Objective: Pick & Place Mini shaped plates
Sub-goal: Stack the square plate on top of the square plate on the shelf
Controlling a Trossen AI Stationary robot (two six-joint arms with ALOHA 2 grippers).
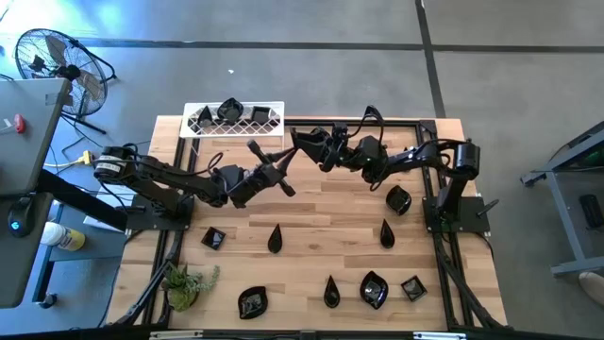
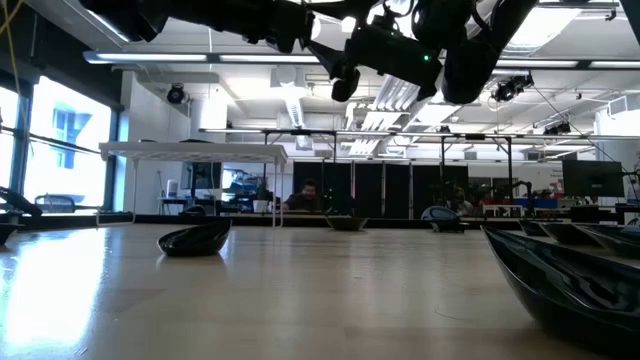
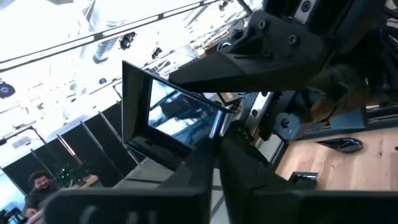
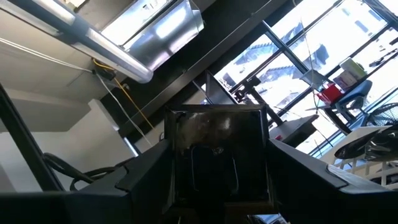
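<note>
Wooden table (image 1: 311,222) strewn with black plates (image 1: 275,238); right pincer (image 4: 217,165) gripping a square plate (image 4: 217,134), left pincer (image 1: 260,151) nearly shut.

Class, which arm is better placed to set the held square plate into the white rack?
Right, probably: the right gripper is shut on the square plate, raised beside the white rack. The left gripper is nearly shut and empty.
</note>
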